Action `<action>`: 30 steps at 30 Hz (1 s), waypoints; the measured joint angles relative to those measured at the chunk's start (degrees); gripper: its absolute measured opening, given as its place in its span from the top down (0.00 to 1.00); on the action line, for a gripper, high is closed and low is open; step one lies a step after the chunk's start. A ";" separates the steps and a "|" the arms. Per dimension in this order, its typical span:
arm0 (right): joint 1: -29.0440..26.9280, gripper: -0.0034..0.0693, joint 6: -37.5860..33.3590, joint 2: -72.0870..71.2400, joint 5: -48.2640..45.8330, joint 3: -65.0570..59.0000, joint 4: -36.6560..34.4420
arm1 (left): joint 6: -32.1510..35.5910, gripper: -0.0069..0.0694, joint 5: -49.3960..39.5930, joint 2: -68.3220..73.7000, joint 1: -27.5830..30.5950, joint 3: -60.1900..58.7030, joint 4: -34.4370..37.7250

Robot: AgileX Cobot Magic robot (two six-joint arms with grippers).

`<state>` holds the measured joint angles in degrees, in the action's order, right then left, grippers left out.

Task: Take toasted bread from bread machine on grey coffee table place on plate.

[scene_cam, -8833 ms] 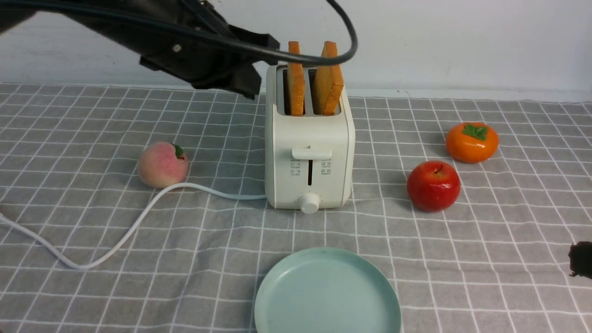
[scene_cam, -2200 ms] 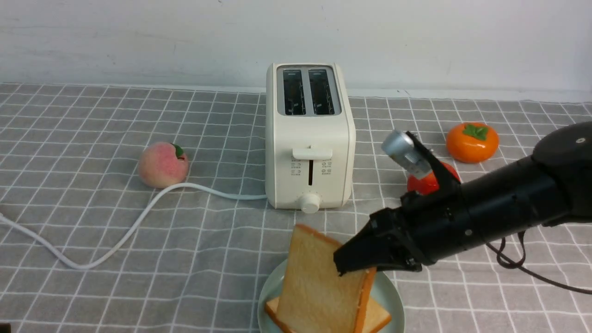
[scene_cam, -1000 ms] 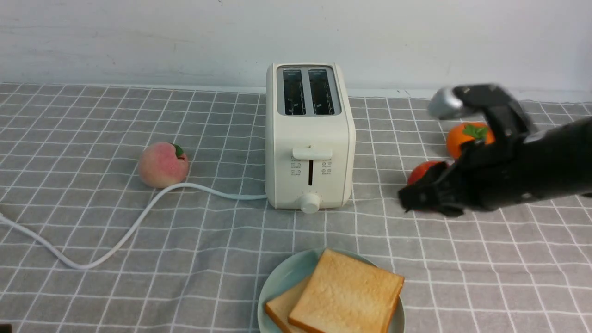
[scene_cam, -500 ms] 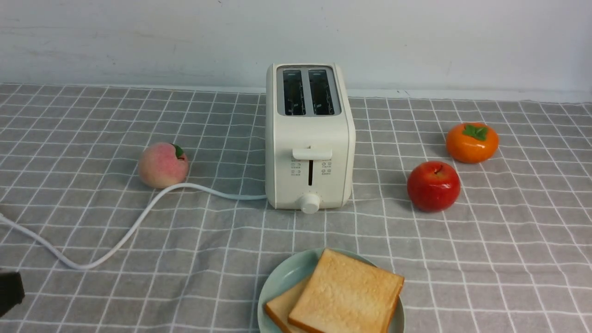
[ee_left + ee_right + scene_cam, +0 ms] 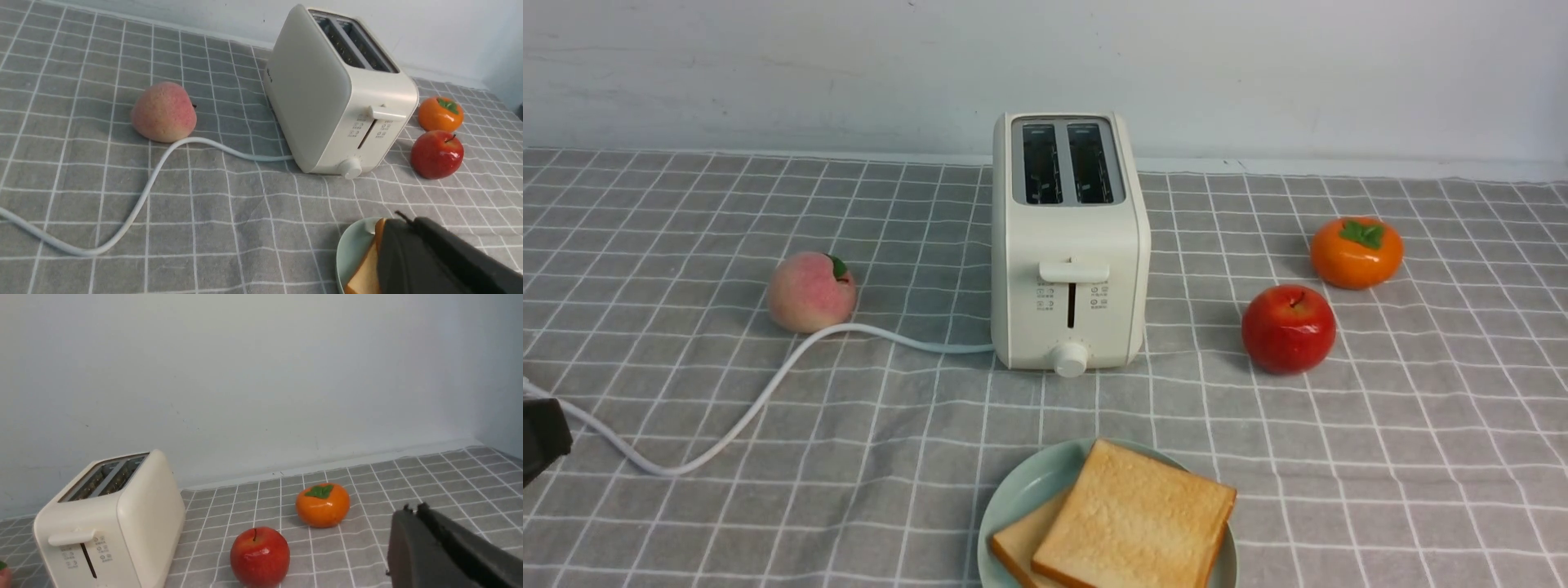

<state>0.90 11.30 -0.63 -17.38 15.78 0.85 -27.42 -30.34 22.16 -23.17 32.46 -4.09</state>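
Note:
Two slices of toasted bread lie flat and overlapping on the pale mint plate (image 5: 1011, 500) at the near edge of the grey coffee table (image 5: 1421, 425); the top slice (image 5: 1135, 518) partly covers the lower one (image 5: 1015, 545). The cream bread machine (image 5: 1070, 245) stands behind the plate with both slots empty. My left gripper (image 5: 402, 222) is shut and empty; in its wrist view it hides part of the plate (image 5: 351, 253) and toast (image 5: 365, 273). Only its dark tip (image 5: 546, 437) shows at the front view's left edge. My right gripper (image 5: 412, 512) is shut and empty, off to the right of the fruit.
A peach (image 5: 810, 291) lies left of the bread machine, and the white cord (image 5: 768, 384) curves past it to the left edge. A red apple (image 5: 1288, 328) and an orange persimmon (image 5: 1356, 251) sit to the right. A white wall runs behind the table.
My right arm has pulled back to the right, out of the front view, leaving both slices on the plate. My left gripper's tip has crept a little higher at the left edge.

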 joint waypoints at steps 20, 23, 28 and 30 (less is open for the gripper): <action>0.00 0.94 0.13 -0.04 1.38 -0.53 0.25 | 0.00 0.91 -3.39 0.22 0.00 0.00 2.63; 0.00 0.94 0.13 -0.04 1.38 -0.53 0.25 | 0.00 0.91 -3.39 0.22 0.00 0.00 2.63; 0.00 0.93 0.13 -0.04 1.38 -0.53 0.25 | 0.75 0.90 -2.84 -0.90 0.00 -1.72 1.97; 0.00 0.93 0.13 -0.04 1.38 -0.53 0.25 | 1.89 0.90 -1.70 -2.88 0.87 -4.40 1.83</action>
<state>0.90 11.42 -0.67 -16.00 15.26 1.10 -25.52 -32.04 19.28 -22.30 28.06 -2.26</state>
